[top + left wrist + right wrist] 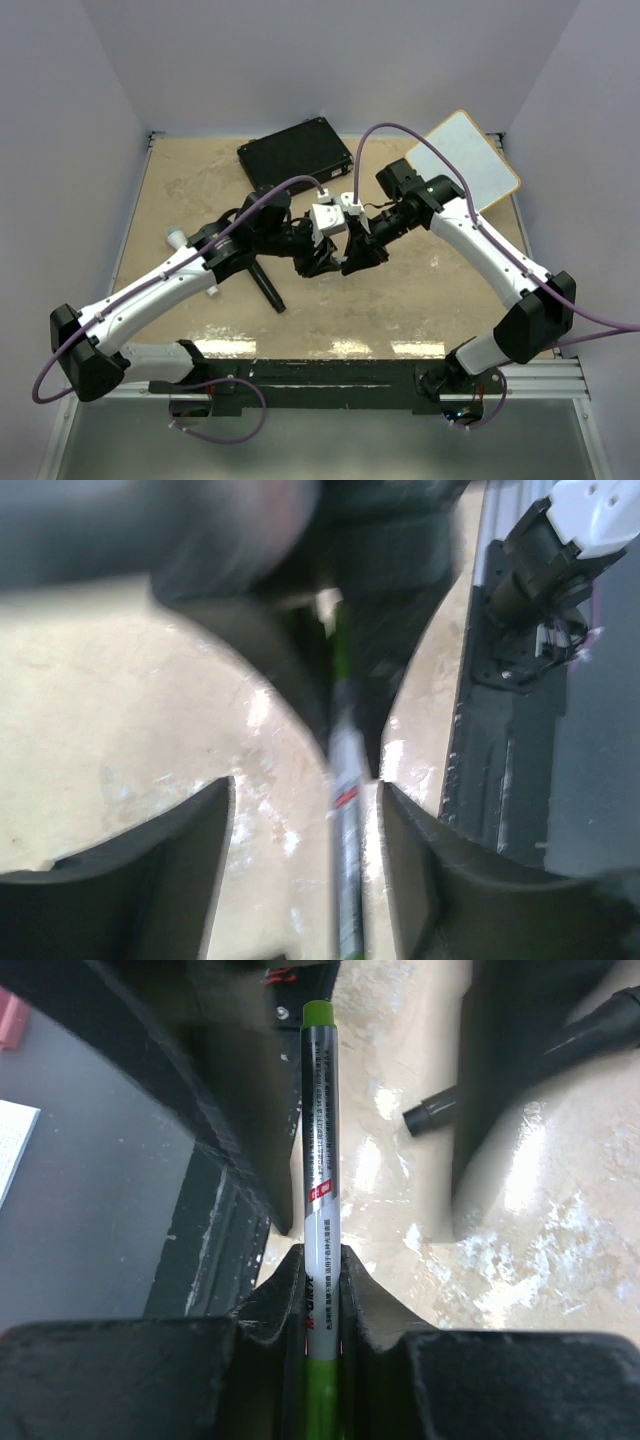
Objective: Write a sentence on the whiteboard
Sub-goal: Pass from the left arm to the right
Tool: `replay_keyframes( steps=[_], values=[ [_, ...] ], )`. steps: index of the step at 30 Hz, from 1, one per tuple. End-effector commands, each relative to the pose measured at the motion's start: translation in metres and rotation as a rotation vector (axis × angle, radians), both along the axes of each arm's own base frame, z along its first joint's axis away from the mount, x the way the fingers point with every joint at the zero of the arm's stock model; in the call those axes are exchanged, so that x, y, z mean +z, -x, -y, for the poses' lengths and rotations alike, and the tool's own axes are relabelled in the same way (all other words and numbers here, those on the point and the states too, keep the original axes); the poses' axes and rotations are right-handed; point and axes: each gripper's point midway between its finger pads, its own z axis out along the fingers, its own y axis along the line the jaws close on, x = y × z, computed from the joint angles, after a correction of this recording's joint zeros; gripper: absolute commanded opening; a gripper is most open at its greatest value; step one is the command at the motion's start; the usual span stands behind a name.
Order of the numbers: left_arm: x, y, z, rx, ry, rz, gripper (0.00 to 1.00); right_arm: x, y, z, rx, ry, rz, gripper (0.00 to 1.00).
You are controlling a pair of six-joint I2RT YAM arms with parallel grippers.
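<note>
The whiteboard (465, 160), white with an orange-yellow rim, lies at the far right corner of the table. The sentence is out of view; the board's face looks blank. Above the table's middle my two grippers meet tip to tip. My right gripper (320, 1255) (357, 258) is shut on a green-capped marker (318, 1110), clamping its white barrel. That marker (345, 780) runs between the fingers of my left gripper (305, 790) (318, 262), whose jaws stand apart with gaps on both sides of it.
A black rectangular case (295, 150) lies at the far middle of the table. A slim black stick (268, 285) rests on the table under the left arm, and its end (430, 1115) shows in the right wrist view. Purple cables arch over both arms.
</note>
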Motion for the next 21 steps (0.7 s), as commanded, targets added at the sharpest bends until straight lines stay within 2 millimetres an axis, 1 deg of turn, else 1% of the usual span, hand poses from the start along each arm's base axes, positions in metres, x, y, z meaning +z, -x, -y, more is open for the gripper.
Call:
replay_keyframes(
  steps=[1,2,3,4,5,6,7,8,9,10,11,12,13,14,15,16,17,18,19,20,21],
  values=[
    [0.045,-0.001,-0.015,0.072,0.212,0.048,0.83,0.023,0.019,0.003,0.031,-0.09,0.032,0.0],
    [0.035,0.004,-0.021,0.09,0.238,-0.012,0.92,0.025,0.019,0.004,0.027,-0.1,0.037,0.0],
    [0.053,0.012,-0.03,0.093,0.305,0.013,0.98,0.028,0.018,0.007,0.017,-0.108,0.038,0.0],
    [0.065,0.015,-0.032,0.087,0.37,0.037,0.98,0.033,0.02,0.009,0.022,-0.13,0.042,0.0],
    [0.055,0.019,-0.035,0.111,0.392,-0.025,0.99,0.039,0.023,0.011,0.02,-0.146,0.049,0.0],
    [0.065,0.028,-0.042,0.113,0.452,-0.022,0.99,0.043,0.022,0.014,0.007,-0.156,0.056,0.0],
    [0.085,0.031,-0.042,0.101,0.553,0.022,1.0,0.047,0.021,0.014,-0.006,-0.169,0.051,0.0],
    [0.065,0.032,-0.044,0.148,0.588,-0.084,1.0,0.054,0.024,0.015,-0.006,-0.191,0.059,0.0],
    [0.076,0.041,-0.051,0.141,0.669,-0.079,1.0,0.057,0.024,0.016,-0.013,-0.203,0.057,0.0],
    [0.098,0.045,-0.055,0.121,0.793,-0.027,1.0,0.06,0.024,0.015,-0.02,-0.212,0.047,0.0],
    [0.078,0.042,-0.058,0.178,0.839,-0.119,1.0,0.063,0.024,0.015,-0.025,-0.223,0.044,0.0],
    [0.082,0.045,-0.062,0.171,0.901,-0.127,0.99,0.069,0.024,0.016,-0.032,-0.244,0.037,0.0],
    [0.1,0.051,-0.068,0.133,1.006,-0.086,0.96,0.071,0.022,0.015,-0.043,-0.255,0.02,0.0],
    [0.092,0.048,-0.069,0.161,1.037,-0.145,0.95,0.074,0.021,0.015,-0.044,-0.267,0.014,0.0],
    [0.088,0.046,-0.065,0.157,1.046,-0.163,0.91,0.077,0.02,0.013,-0.041,-0.282,0.012,0.0],
    [0.096,0.051,-0.064,0.123,1.083,-0.152,0.9,0.078,0.02,0.013,-0.047,-0.283,-0.007,0.0],
    [0.099,0.047,-0.063,0.146,1.1,-0.158,0.9,0.077,0.02,0.012,-0.046,-0.285,-0.017,0.0],
    [0.096,0.044,-0.057,0.152,1.097,-0.16,0.9,0.078,0.02,0.011,-0.042,-0.292,-0.019,0.0],
    [0.104,0.051,-0.054,0.127,1.123,-0.147,0.9,0.076,0.02,0.011,-0.052,-0.286,-0.046,0.0],
    [0.112,0.046,-0.052,0.153,1.141,-0.12,0.9,0.075,0.019,0.01,-0.057,-0.286,-0.057,0.0],
    [0.11,0.044,-0.046,0.159,1.131,-0.118,0.9,0.075,0.015,0.008,-0.061,-0.297,-0.045,0.0]
  ],
)
